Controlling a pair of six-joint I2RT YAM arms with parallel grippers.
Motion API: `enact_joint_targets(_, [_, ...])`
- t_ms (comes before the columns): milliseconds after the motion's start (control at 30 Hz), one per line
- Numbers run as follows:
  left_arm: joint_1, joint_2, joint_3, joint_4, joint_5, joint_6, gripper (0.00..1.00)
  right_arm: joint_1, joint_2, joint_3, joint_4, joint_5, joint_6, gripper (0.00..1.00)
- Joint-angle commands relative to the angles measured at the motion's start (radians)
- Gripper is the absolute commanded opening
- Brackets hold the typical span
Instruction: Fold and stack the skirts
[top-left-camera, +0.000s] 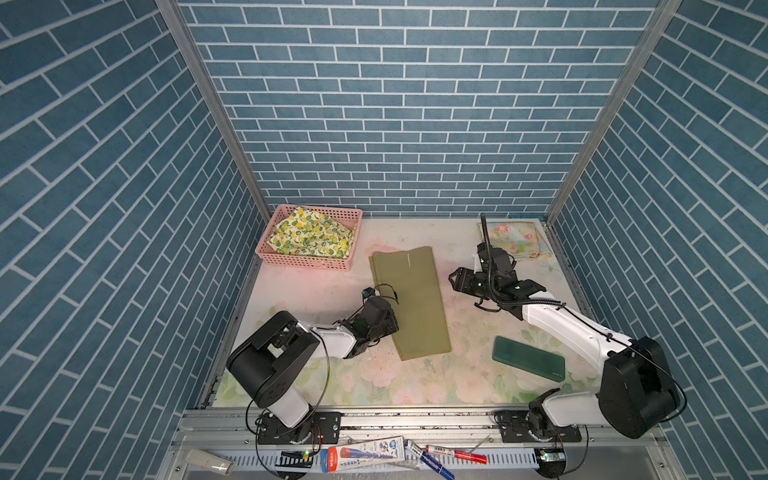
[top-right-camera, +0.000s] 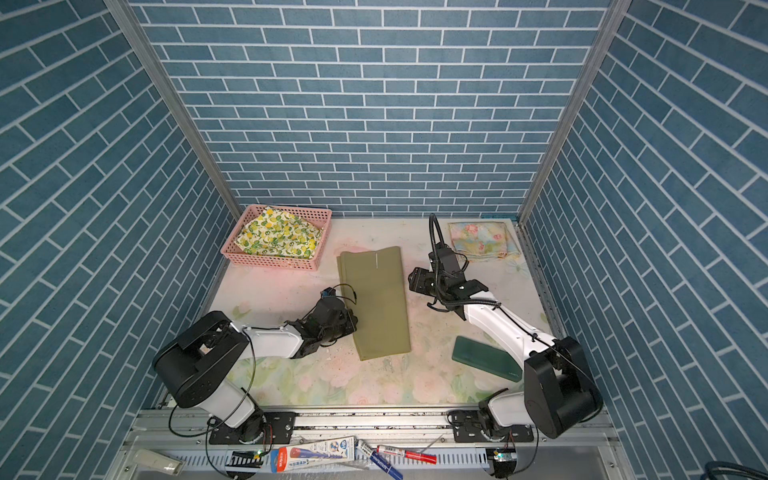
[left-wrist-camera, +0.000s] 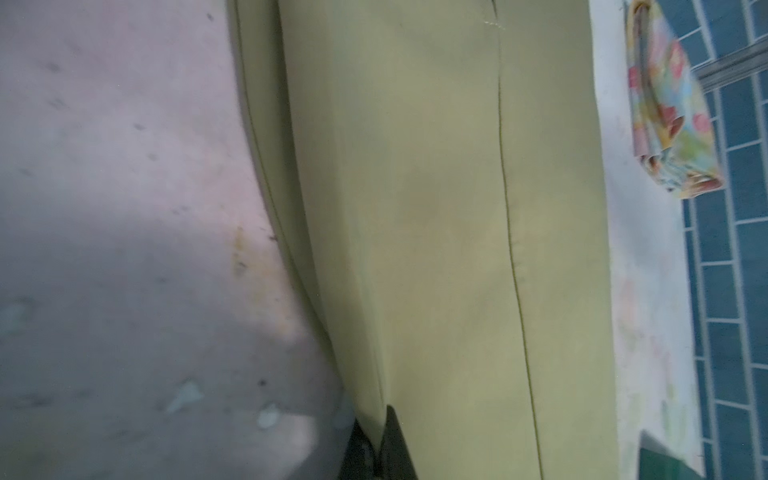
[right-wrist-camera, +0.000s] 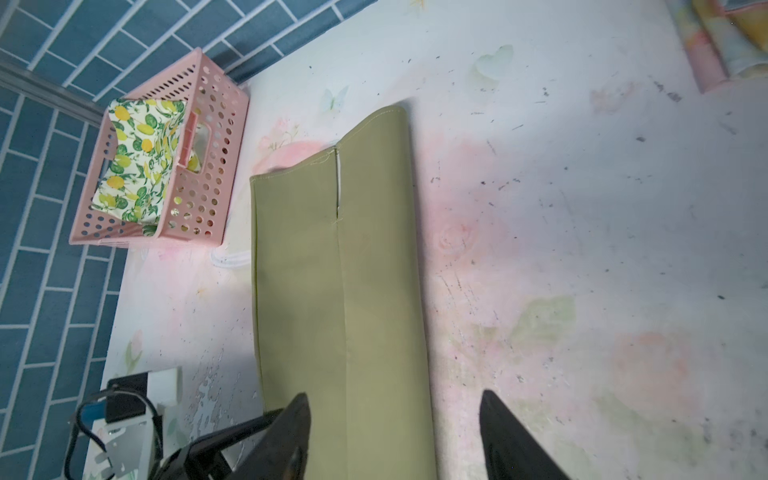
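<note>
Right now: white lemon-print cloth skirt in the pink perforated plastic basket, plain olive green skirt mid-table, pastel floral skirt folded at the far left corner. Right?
Wrong corner: the pastel floral skirt lies folded at the far right corner, seen in both top views. The rest holds.

Plain olive green cloth skirt, folded to a long strip, lies flat on the worn pale floral table. The right gripper hovers with jaws apart, one black finger over the skirt. A pink perforated plastic basket near the skirt's slit end holds the white lemon-print cloth skirt. A pastel floral cloth skirt lies well apart.
</note>
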Motion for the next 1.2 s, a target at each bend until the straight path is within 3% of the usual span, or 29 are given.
enact_joint_targets(0, [-0.089, 0.069, -0.048, 0.029, -0.037, -0.224, 0.00, -0.041, -0.050, -0.033, -0.020, -0.033, 0.004, 0.64])
enact_joint_targets(167, [-0.234, 0.186, -0.016, 0.234, -0.174, -0.442, 0.00, -0.094, -0.107, -0.053, -0.050, -0.060, 0.002, 0.64])
enact_joint_targets(300, [-0.320, 0.324, 0.043, 0.430, -0.289, -0.512, 0.00, -0.122, -0.148, -0.071, -0.095, -0.060, -0.014, 0.65])
enact_joint_targets(467, [-0.310, 0.347, -0.012, 0.547, -0.388, -0.524, 0.00, -0.130, -0.190, -0.112, -0.115, -0.050, -0.012, 0.65])
enact_joint_targets(633, [-0.273, 0.366, -0.013, 0.631, -0.399, -0.522, 0.00, -0.132, -0.189, -0.134, -0.109, -0.045, 0.003, 0.65])
enact_joint_targets(867, [-0.264, 0.470, 0.128, 0.698, -0.382, -0.545, 0.00, -0.150, -0.209, -0.165, -0.115, -0.040, 0.063, 0.66])
enact_joint_targets(1167, [-0.254, 0.529, 0.348, 0.587, -0.372, -0.514, 0.00, -0.276, -0.241, -0.191, -0.106, -0.120, 0.103, 0.67])
